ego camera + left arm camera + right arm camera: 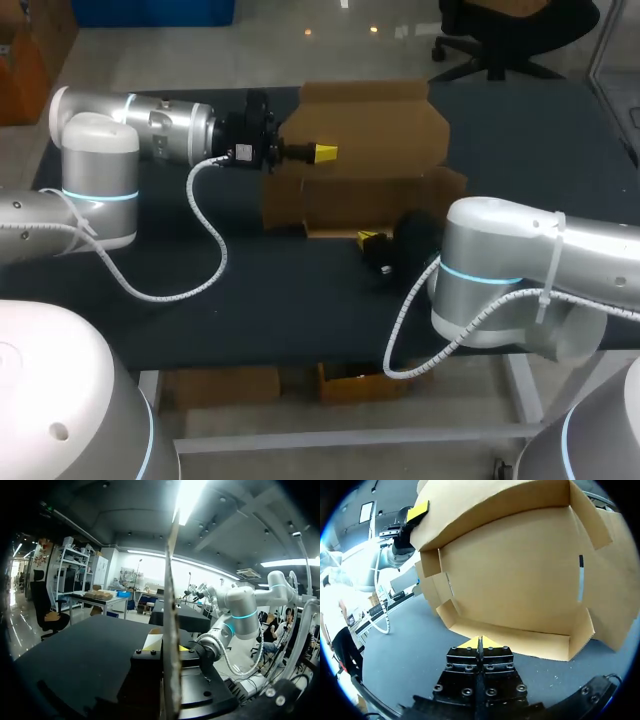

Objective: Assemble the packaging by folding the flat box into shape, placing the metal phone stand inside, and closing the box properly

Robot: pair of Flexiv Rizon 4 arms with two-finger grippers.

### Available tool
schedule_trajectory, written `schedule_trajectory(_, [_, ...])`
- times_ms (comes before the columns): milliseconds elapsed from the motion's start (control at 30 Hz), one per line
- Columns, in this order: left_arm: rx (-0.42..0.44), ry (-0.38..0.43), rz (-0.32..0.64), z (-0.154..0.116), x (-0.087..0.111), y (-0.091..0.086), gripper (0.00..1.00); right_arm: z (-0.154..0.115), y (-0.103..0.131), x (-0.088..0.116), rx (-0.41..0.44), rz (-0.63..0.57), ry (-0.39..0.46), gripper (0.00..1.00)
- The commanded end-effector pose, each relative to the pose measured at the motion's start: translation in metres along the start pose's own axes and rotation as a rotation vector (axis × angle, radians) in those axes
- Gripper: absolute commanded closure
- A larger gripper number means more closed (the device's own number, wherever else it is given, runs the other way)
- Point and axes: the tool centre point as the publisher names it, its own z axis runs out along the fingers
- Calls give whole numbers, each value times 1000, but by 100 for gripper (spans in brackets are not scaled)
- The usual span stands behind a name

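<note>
Head view is showing a partly folded brown cardboard box (372, 130) lying open on the black table (250, 300), in the upper centre of the frame. Reaching in from the left, the left gripper (322, 152) is pinching a flap of the box between its fingers. Lower, just right of centre, the right gripper (372, 240) is resting at the box's near edge, its yellow tips pressed together.

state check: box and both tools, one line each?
cardboard box: partly folded, walls up, top open, nothing inside.
left tool: shut on a raised panel of the box.
right tool: shut, holding nothing, tips at the box's near wall.
</note>
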Motion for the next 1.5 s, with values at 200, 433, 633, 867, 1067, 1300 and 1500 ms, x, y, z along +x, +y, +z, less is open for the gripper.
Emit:
schedule_trajectory(200, [-1, 1, -1, 1, 0, 3, 100, -38, 5, 0, -76, 25, 48, 99])
schedule_trajectory(433, [-1, 1, -1, 1, 0, 3, 100, -72, 12, -9, -76, 30, 70, 87])
schedule_trajectory(633, [-1, 1, -1, 1, 0, 3, 100, -98, 18, -17, -67, 20, 106, 76])
schedule_trajectory(867, [-1, 1, -1, 1, 0, 3, 100, -123, 21, -24, -47, -3, 138, 63])
schedule_trajectory(1067, [-1, 1, -1, 1, 0, 3, 100, -144, 20, -32, -19, -46, 153, 55])
schedule_trajectory(1300, [-1, 1, -1, 1, 0, 3, 100, -162, 19, -43, 13, -99, 145, 40])
schedule_trajectory(1500, [-1, 1, -1, 1, 0, 3, 100, -174, 20, -57, 14, -116, 161, 33])
